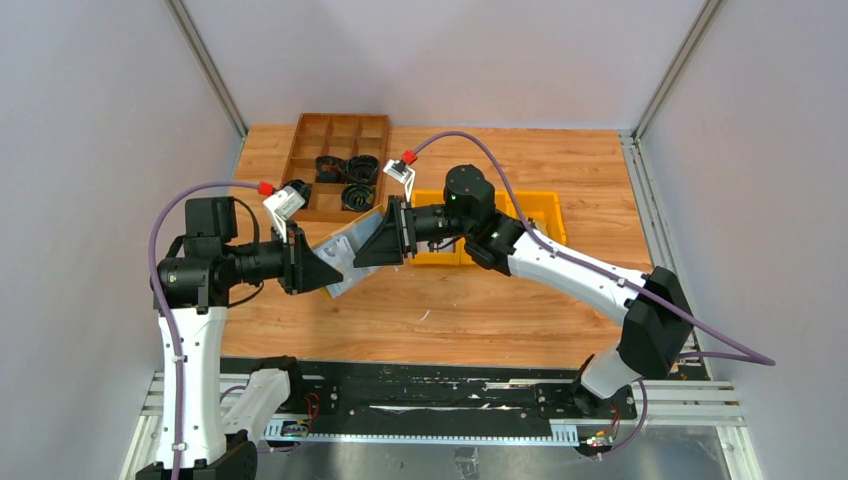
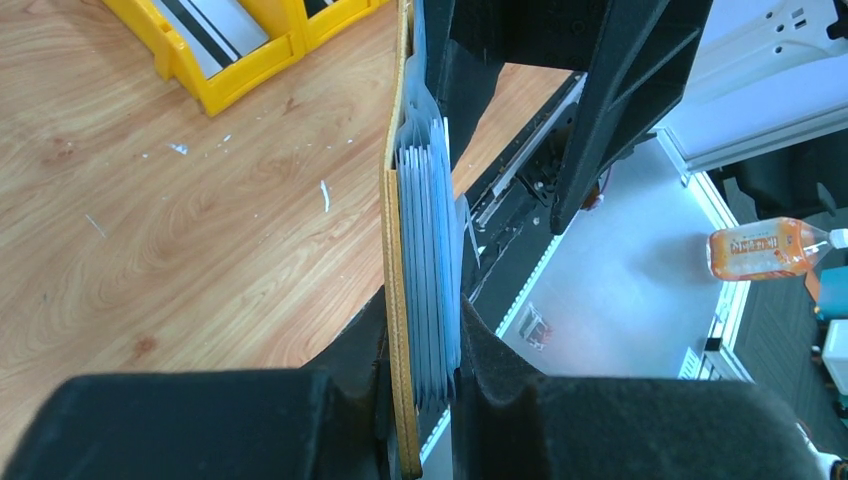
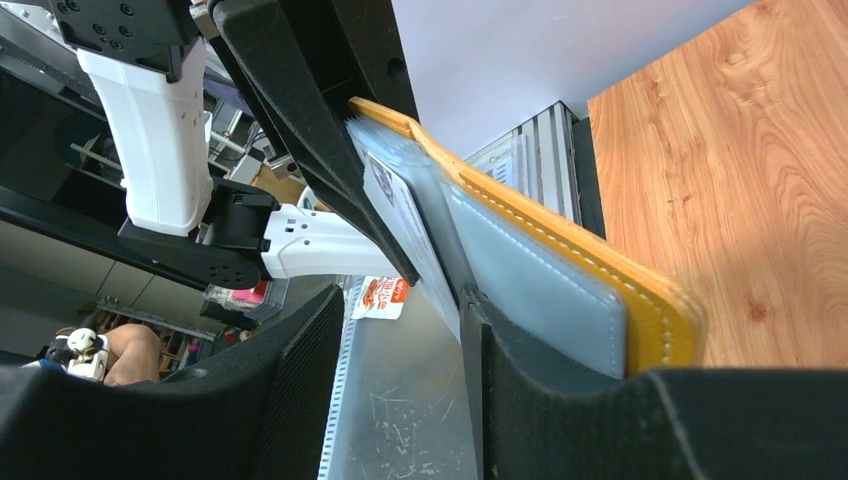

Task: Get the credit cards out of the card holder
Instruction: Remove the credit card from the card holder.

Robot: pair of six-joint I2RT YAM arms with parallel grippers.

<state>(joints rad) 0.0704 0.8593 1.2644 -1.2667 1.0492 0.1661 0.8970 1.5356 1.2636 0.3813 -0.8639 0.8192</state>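
A: Cover of the card holder (image 3: 655,305) is looking like matt mustard leather w/ pale stitching; sleeves (image 2: 425,250) are showing as smooth, clear bluish plastic.
B: Yep. Tabletop (image 2: 150,230) is showing wood grain, slight sheen, scuffed. Right claw (image 3: 400,300) pads (image 3: 300,400) are looking black, matt, finely ribbed.

Small mustard-yellow folding card holder (image 1: 343,258) of white-stitched leather, opened out and held aloft on edge, cover to one side. Pale blue transparent plastic sleeves (image 2: 430,250) packed close against it, slightly fanned. Pale printed card (image 3: 400,210) apparently tucked in one sleeve.
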